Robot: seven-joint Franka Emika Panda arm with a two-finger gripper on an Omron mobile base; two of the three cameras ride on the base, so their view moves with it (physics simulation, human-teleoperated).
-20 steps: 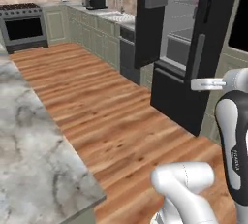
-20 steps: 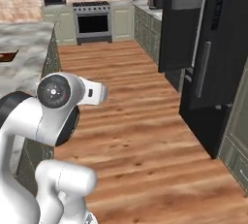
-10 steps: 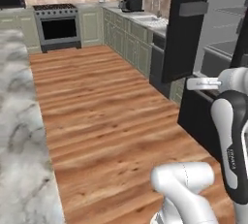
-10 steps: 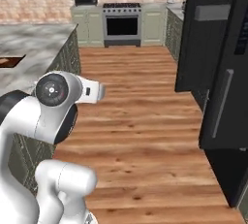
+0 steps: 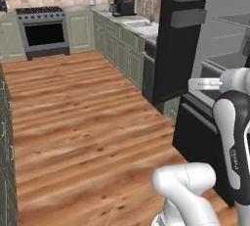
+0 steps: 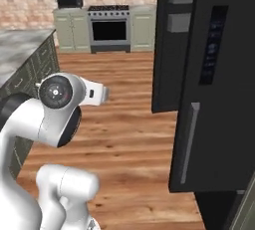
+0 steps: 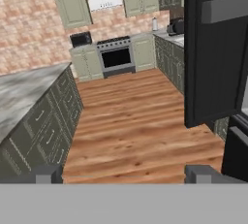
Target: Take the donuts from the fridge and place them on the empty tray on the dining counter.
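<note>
Gripper [image 7: 124, 174] spread wide, nothing between its tips, pointing down the kitchen aisle rather than into the fridge [image 6: 214, 84]. Fridge sits to the hand's right, both doors swung out toward the aisle, so its grey shelves [image 5: 229, 61] are exposed for reaching. Donuts can't be made out on them. Dining counter [image 7: 24, 97] lies to the hand's left; tray not visible there.

Wooden plank floor [image 5: 83, 117] under black fridge [image 6: 219, 84] and stove [image 5: 44, 32].
</note>
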